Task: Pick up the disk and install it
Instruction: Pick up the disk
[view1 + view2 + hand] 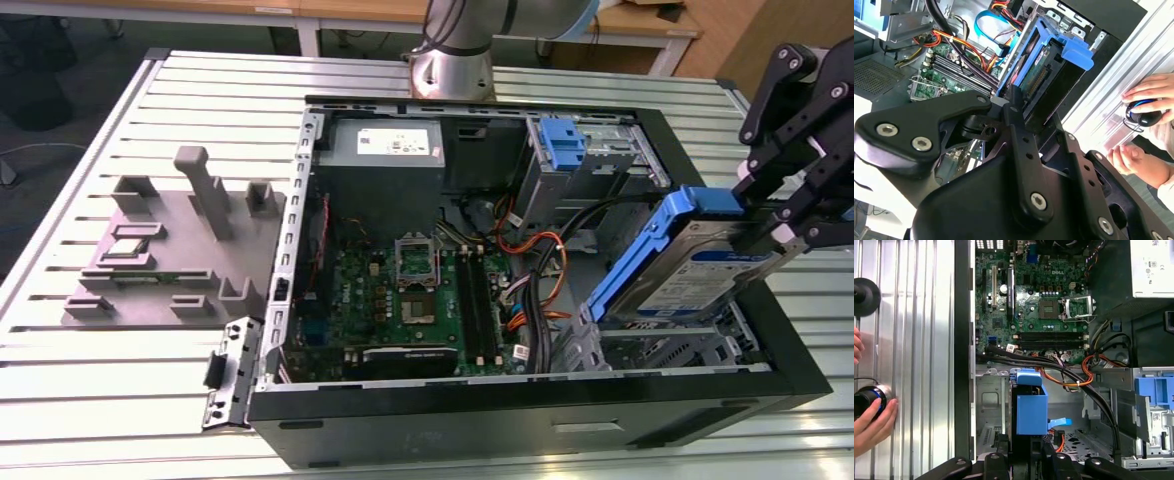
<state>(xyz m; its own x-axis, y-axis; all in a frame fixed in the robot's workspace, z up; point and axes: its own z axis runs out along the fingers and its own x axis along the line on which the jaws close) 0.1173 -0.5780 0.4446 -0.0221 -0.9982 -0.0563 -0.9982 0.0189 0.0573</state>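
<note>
Gripper: the gripper (771,238) is clamped on the upper end of the disk (694,272), one finger on each face.
Disk: it is steeply tilted over the open computer case (534,415), at the exterior view's right. The label faces outward and the blue carrier rails run along its edges. In the first wrist view its blue end (1031,407) points down into the case.
Drive bay: the metal bay (667,345) lies just below the lower end of the disk; I cannot tell whether they touch.
Step in hand: as I judge it, the pickup is done and the disk is not yet seated.
What seating calls for: probably squaring the rails to the bay and keeping clear of the cables (541,270) beside it.
Motherboard: the motherboard (400,300) lies farther in.
Worktop: a person's hand (871,422) rests on the ribbed worktop (120,400) outside the case.
</note>
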